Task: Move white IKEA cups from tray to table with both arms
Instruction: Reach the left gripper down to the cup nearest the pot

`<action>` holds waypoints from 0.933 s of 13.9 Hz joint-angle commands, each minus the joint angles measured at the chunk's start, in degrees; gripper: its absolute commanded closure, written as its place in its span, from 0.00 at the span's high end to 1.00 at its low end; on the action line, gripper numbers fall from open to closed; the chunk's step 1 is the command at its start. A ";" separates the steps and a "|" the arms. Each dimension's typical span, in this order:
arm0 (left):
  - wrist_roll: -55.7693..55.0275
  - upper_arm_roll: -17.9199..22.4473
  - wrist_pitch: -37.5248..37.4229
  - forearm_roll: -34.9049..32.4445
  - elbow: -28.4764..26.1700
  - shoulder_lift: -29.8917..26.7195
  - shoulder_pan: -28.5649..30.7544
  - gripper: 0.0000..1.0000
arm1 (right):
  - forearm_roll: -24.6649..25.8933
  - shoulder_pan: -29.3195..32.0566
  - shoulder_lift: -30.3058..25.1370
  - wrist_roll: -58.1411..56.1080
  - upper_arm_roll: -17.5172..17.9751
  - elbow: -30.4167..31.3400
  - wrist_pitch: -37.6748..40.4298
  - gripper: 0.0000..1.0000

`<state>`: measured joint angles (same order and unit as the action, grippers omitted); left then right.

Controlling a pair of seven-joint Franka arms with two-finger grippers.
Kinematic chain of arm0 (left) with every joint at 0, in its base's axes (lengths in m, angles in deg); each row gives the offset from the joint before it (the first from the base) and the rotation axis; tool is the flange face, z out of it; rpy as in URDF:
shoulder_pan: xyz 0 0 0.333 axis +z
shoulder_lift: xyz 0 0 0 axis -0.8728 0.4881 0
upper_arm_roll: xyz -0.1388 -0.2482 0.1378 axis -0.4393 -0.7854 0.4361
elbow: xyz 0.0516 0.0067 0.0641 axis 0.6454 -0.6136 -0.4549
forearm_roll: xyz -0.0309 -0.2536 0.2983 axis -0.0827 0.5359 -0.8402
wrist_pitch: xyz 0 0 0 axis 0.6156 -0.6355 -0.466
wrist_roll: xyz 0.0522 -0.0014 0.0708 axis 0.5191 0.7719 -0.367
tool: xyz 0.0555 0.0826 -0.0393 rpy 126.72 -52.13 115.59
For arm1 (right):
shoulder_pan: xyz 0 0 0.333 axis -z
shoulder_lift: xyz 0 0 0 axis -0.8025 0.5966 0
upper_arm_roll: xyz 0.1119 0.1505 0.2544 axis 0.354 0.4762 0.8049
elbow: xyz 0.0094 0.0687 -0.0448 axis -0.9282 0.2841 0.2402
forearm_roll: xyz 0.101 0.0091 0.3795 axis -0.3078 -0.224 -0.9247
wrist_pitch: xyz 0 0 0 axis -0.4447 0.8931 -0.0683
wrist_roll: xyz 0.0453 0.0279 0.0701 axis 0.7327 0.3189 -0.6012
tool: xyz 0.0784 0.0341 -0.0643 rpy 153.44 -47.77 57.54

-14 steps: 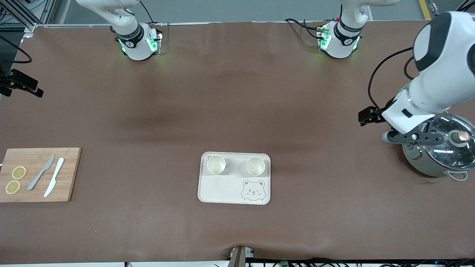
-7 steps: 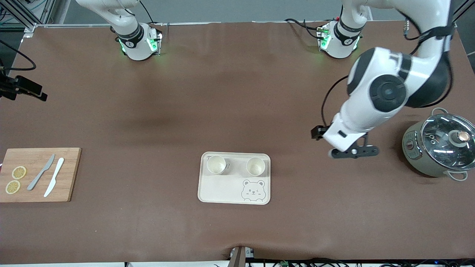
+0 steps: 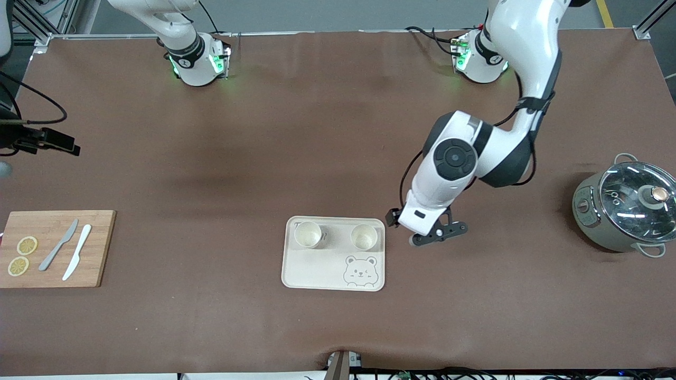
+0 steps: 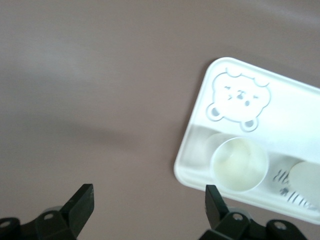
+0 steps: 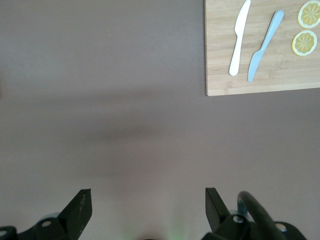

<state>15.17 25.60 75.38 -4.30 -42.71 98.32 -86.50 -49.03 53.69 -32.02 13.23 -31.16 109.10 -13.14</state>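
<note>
Two white IKEA cups stand upright on the bear tray (image 3: 317, 269), one (image 3: 308, 234) toward the right arm's end and one (image 3: 363, 237) toward the left arm's end. My left gripper (image 3: 439, 236) hangs open and empty over the bare table beside the tray's end. In the left wrist view, the left gripper (image 4: 147, 205) shows with its jaws wide apart, the closer cup (image 4: 239, 164) sits just off one fingertip, and the other cup (image 4: 306, 182) is cut by the edge. My right gripper (image 5: 145, 205) is open and empty over bare table near the cutting board.
A wooden cutting board (image 3: 100, 248) with a grey knife (image 3: 58, 245), a white knife (image 3: 77, 252) and two lemon slices (image 3: 26, 245) lies at the right arm's end. A steel pot with a glass lid (image 3: 628, 214) stands at the left arm's end.
My left arm has swung from over the pot across the table to beside the tray. My right hand has shifted slightly at the table's edge. The cups have not moved.
</note>
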 commanded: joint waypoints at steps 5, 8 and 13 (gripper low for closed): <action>-5.46 0.20 6.06 -0.11 5.37 7.91 -3.19 0.75 | -1.11 -0.67 4.76 1.32 0.34 -1.16 -2.64 1.00; -6.17 0.29 9.83 -0.20 5.20 10.90 -4.51 0.68 | -4.02 -1.99 7.22 1.59 0.34 -1.16 -5.98 1.00; -7.49 0.46 12.39 -0.46 5.20 13.10 -5.92 0.41 | -4.64 -6.73 11.52 13.18 0.42 -1.60 -8.72 1.00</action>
<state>8.63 25.57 87.66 -4.30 -38.93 110.60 -91.80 -52.86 48.43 -22.67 22.93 -30.64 109.02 -21.86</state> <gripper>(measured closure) 0.480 0.000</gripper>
